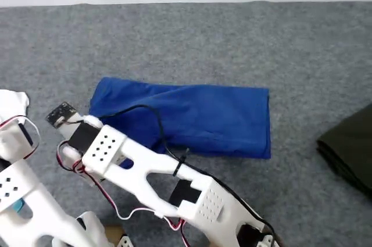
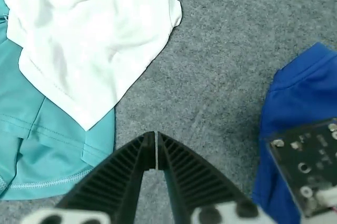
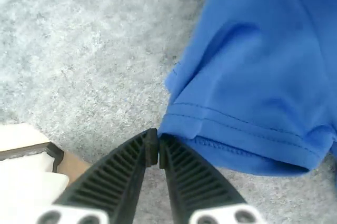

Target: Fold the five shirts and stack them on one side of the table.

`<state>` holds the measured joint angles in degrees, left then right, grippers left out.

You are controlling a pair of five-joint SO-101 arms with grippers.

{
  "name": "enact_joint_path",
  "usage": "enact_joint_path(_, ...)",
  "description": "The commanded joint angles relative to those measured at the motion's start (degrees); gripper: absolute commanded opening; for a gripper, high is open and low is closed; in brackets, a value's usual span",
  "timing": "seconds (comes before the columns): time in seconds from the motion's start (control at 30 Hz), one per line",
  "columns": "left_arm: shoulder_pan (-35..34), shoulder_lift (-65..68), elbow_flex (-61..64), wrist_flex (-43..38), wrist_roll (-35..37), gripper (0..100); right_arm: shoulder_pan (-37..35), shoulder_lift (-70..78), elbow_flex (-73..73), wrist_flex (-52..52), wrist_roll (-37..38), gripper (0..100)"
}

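A blue shirt (image 1: 197, 119) lies folded into a long band across the middle of the grey table. My right arm (image 1: 145, 168) slants over its near left end. In the right wrist view my right gripper (image 3: 152, 147) is shut, its tips pinching the hemmed corner of the blue shirt (image 3: 258, 66). My left gripper (image 2: 157, 150) is shut on nothing above bare grey cloth, between the blue shirt (image 2: 300, 108) and a crumpled white shirt (image 2: 89, 39). The white shirt lies on top of a teal shirt (image 2: 31, 139).
A dark shirt (image 1: 351, 145) lies at the table's right edge. The white shirt (image 1: 11, 104) pokes in at the left edge. The right arm's circuit board (image 2: 310, 166) hangs close beside my left gripper. A brown block (image 3: 73, 168) sits near the arm bases.
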<state>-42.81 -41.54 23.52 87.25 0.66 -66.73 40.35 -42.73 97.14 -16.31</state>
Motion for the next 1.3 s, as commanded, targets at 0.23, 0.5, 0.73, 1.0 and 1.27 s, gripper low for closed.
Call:
enact_joint_path(0.23, 0.18, -1.23, -0.48, -0.7, 0.0, 2, 2.33, -4.53, -2.81, 4.79, 0.7, 26.9)
enact_joint_path(0.5, 0.18, -1.23, -0.48, -0.7, 0.0, 2, 4.35, -7.43, -2.81, 4.97, 1.14, 36.5)
enact_joint_path(0.73, 0.18, -1.23, -0.48, -0.97, 0.0, 2, 14.9, -11.3, -2.81, 4.97, 1.23, 36.0)
enact_joint_path(1.0, 0.18, -1.14, -0.48, -0.97, 0.0, 2, 26.95, -10.24, -2.02, 4.97, 1.93, 5.4)
enact_joint_path(1.27, 3.25, -1.23, 0.92, -1.14, 0.26, 2, 29.49, -4.44, 5.89, 5.32, 7.56, 0.9)
